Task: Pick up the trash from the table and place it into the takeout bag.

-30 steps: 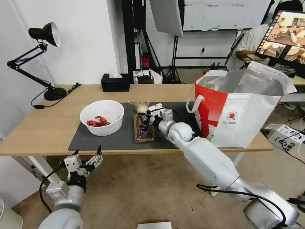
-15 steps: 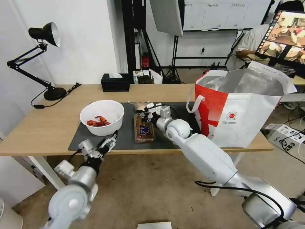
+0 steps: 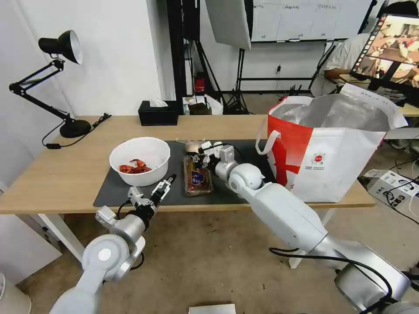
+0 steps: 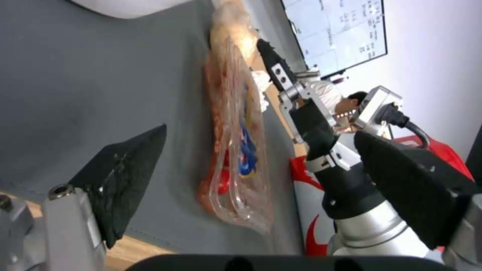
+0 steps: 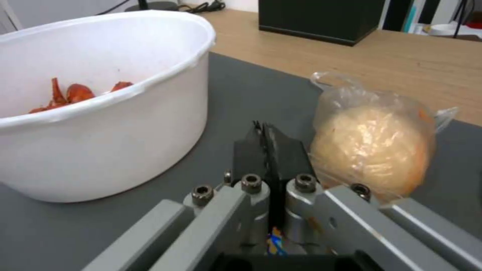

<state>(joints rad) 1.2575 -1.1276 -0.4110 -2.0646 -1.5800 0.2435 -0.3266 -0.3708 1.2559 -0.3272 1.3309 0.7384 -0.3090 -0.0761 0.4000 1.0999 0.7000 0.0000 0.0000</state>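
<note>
Since the clear tray (image 3: 197, 177) lies at frame centre on the grey mat, its long axis running from the near edge of the surface (image 3: 65, 174) toward the far edge, both arms approach it end-on or from the flank. Red scraps and a blue label show through the plastic.

Right pincer (image 3: 201, 158): over the tray's far end, fingers pressed together in the right wrist view; a blue scrap shows below them, but whether they have hold of the tray rim, cannot tell. Beige wrapped ball (image 5: 371, 148) sits just beside those fingers, at the tray's far end.

Left pincer (image 3: 158, 190): lower centre-left, at the near edge of the mat, fingers spread wide and empty. In the left wrist view the tray (image 4: 236, 150) lies between the two black fingertips, ahead of them, apart.

White bowl (image 3: 139, 160) with shells, left of the tray. Takeout bag (image 3: 331, 152) stands open at right of frame, on the right arm's side.

Judgement: right arm is nearer both tray and bag.
</note>
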